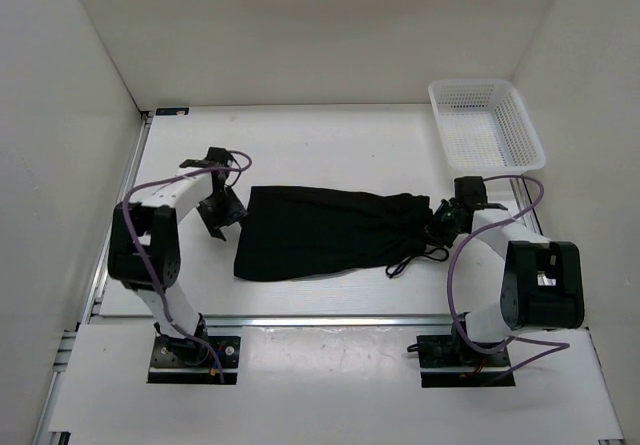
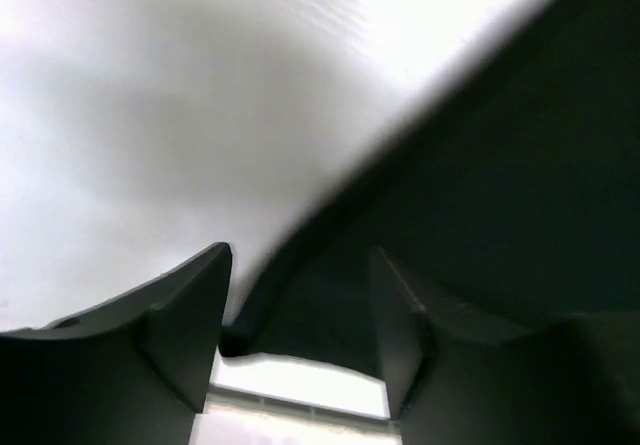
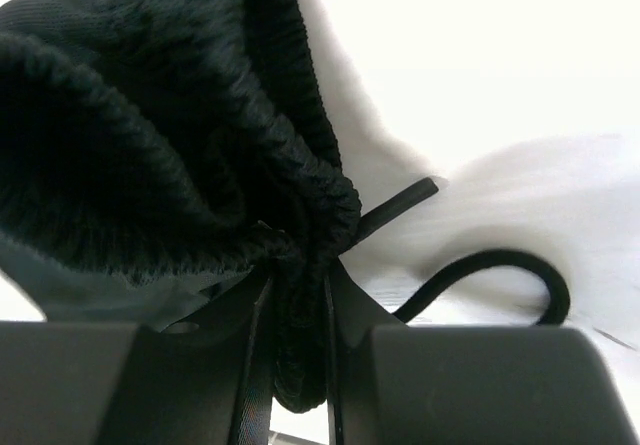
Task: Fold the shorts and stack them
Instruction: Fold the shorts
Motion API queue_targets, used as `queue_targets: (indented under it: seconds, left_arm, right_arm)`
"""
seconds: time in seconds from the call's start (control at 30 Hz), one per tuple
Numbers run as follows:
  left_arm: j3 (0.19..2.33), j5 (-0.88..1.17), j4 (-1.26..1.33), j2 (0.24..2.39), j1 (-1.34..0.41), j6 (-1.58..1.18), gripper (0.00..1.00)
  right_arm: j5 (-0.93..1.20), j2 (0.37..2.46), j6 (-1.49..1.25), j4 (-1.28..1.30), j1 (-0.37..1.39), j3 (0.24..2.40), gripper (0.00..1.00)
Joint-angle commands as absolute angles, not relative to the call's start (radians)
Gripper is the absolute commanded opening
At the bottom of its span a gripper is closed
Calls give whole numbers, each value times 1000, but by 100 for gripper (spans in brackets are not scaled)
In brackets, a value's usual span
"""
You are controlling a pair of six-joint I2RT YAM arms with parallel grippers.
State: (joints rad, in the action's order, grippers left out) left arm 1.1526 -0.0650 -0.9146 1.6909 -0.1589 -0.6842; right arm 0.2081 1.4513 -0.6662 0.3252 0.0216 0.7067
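- top external: black shorts (image 1: 320, 233) lie flat on the white tabletop (image 1: 300, 145), a long soft rectangle running left to right between the two arms.
- left end of the fabric is a straight, smooth edge. right end is the waistband, gathered into a puckered bunch.
- thin black drawstring (image 1: 412, 261) trails out of the waist end in loose loops on the tabletop, on the near side.
- left tool (image 1: 225, 220) sits low just beside the left edge of the shorts, nearer its far corner.
- left wrist: two dark matte fingers (image 2: 180, 330) stand apart, so that tool is open with nothing clamped. a rolled hem edge of the fabric runs into the gap between them. view is blurred, can't tell whether the hem touches a finger.
- right tool (image 3: 298, 370) is closed tight on the shorts. a narrow tuck of the elastic waistband is squeezed between its two flat fingers, and the rest of the gathered fabric balloons out above them.
- fabric there looks finely ribbed and crinkled by the elastic. the drawstring is a round cord curving over the tabletop, with a flat tip sticking out beside the waistband.
- white plastic mesh basket (image 1: 530, 140), rectangular with flared lattice walls, sits at the far right corner of the tabletop, apart from the shorts.
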Motion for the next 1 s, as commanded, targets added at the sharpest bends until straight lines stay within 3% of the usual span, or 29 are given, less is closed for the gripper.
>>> queue_targets:
  seconds: [0.0,0.03,0.07,0.17,0.2,0.53,0.83,0.97]
  left_arm:
    - [1190,-63,-861,1756,-155,-686,62]
    - [1190,-36,-861,1769,-155,-695,56]
    - [1190,-25,-861,1778,-155,-695,42]
    - [1190,24,-848,1804,-155,-713,24]
    - [1190,40,-835,1813,-178,-713,10]
    - [1190,115,-804,1845,-264,-758,10]
    - [1200,133,-795,1865,-273,-758,10]
    - [1200,133,-795,1856,-273,-758,10]
  right_arm:
    - [80,1395,-601,449,18,781,0]
    - [43,1385,-591,471,18,796,0]
    - [28,1367,-563,489,18,827,0]
    - [-6,1338,-522,554,18,876,0]
    - [-6,1319,-500,566,34,894,0]
    - [-244,1362,-468,767,353,1251,0]
    - [-425,1644,-491,926,765,1610,0]
    - [-445,1799,-500,957,867,1750,0]
